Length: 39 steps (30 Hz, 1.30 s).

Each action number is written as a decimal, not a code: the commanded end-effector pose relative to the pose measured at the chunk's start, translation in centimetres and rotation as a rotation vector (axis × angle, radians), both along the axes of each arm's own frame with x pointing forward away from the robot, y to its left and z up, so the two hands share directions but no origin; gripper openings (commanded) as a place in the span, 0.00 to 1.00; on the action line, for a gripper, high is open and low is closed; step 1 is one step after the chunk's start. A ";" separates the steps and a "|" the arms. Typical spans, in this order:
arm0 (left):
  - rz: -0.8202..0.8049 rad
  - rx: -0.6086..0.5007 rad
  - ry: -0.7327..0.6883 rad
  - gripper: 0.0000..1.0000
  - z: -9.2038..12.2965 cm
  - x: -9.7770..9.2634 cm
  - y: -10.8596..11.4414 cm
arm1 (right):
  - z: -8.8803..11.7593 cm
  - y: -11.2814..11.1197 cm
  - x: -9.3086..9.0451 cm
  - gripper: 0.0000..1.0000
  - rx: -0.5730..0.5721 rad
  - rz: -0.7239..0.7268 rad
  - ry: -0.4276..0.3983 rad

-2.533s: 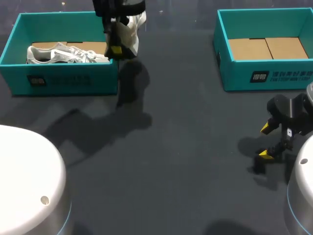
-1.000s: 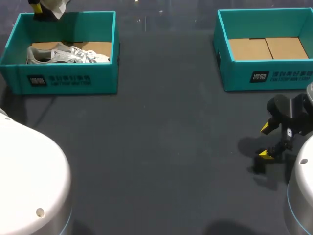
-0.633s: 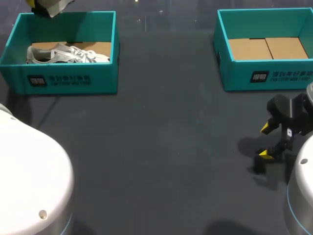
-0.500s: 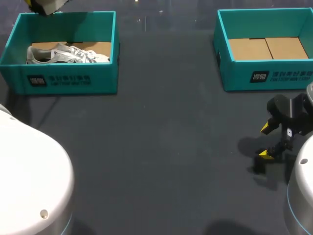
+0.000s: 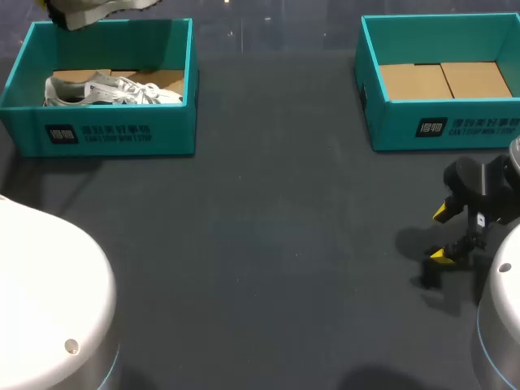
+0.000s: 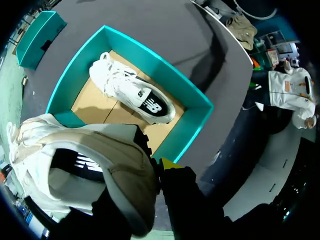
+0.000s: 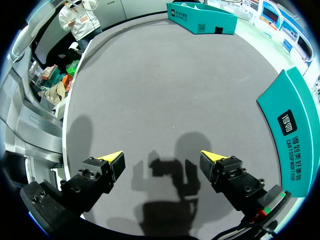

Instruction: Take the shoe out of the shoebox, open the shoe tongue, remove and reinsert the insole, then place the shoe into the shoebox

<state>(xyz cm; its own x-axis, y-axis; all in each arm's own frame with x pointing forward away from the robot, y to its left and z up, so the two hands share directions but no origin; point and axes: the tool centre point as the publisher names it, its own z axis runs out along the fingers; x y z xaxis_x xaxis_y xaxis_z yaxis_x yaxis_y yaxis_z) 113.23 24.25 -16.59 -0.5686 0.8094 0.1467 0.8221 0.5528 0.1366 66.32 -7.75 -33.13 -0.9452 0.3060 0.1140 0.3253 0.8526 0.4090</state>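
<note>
A beige-and-white shoe [image 6: 75, 170] hangs in the air over the left teal shoebox [image 6: 192, 97], with my left gripper [image 6: 152, 170] shut on it; one yellow tip shows beside its heel, the other is hidden. In the head view this held shoe [image 5: 91, 10] is at the box's far left corner, mostly cut off. A second white shoe [image 5: 114, 88] stands upright inside the left shoebox [image 5: 106, 134]. My right gripper [image 5: 443, 236] stands open near the table's right edge, nothing between its fingers [image 7: 112, 159].
A second teal shoebox [image 5: 443, 122] with only its cardboard floor showing stands at the back right, just behind my right gripper; its side wall [image 7: 295, 132] is close beside the right fingers. Dark grey table [image 5: 268, 244] lies between the boxes.
My left gripper carried the shoe from the box's right rear corner leftward to above its far left corner, where the shoe has turned a lot. The right arm has not moved.
</note>
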 end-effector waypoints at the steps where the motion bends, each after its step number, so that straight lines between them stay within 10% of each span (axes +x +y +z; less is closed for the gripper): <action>1: -0.289 -0.027 0.101 0.00 0.2 2.3 2.1 | 0.0 0.1 -0.1 1.00 -0.003 -0.001 -0.001; 11: -0.395 -0.042 0.088 0.00 0.9 3.3 3.5 | 0.0 0.1 -0.1 1.00 -0.003 -0.001 -0.001; 39: -0.544 0.021 0.112 0.00 -5.8 6.0 3.8 | 0.0 0.1 -0.1 1.00 -0.003 -0.001 -0.001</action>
